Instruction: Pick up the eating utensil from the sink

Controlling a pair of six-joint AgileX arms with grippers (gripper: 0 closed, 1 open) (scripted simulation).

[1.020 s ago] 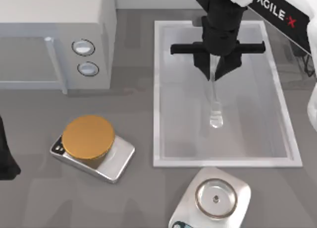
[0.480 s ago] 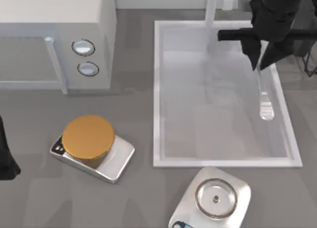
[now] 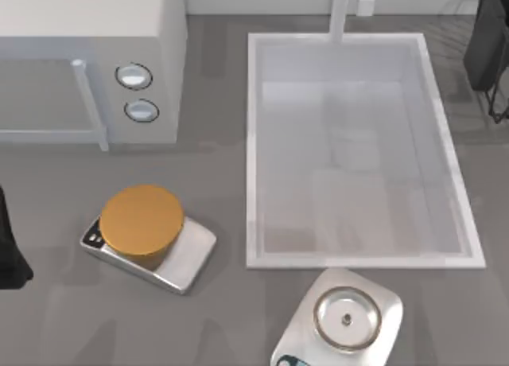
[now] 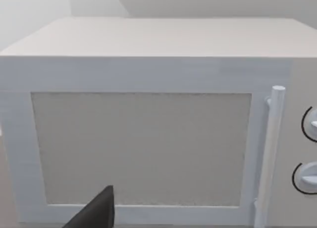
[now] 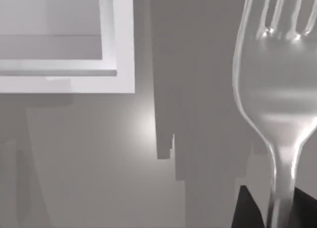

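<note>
In the right wrist view the eating utensil point(image 5: 277, 89), a pale silver fork, has its tines pointing away from the camera. My right gripper point(image 5: 277, 213) is shut on its thin handle, with a dark finger point(image 5: 247, 210) on each side. The fork hangs over grey tabletop, beside a corner of the sink's white rim point(image 5: 124, 39). From above, the sink point(image 3: 253, 143) holds nothing, and my right arm point(image 3: 487, 40) is out of view. My left arm point(image 3: 8, 251) is parked at the table's left edge.
A white microwave-like box point(image 3: 87, 64) with two knobs stands back left and faces the left wrist camera point(image 4: 138, 139). A scale bearing an orange disc point(image 3: 143, 223) lies front left. A second scale with a metal pan point(image 3: 346, 318) sits below the sink. A tap point(image 3: 342, 12) rises behind the sink.
My right gripper carried the fork up from the middle of the sink, then right and back past the sink's rim. The left arm stayed put.
</note>
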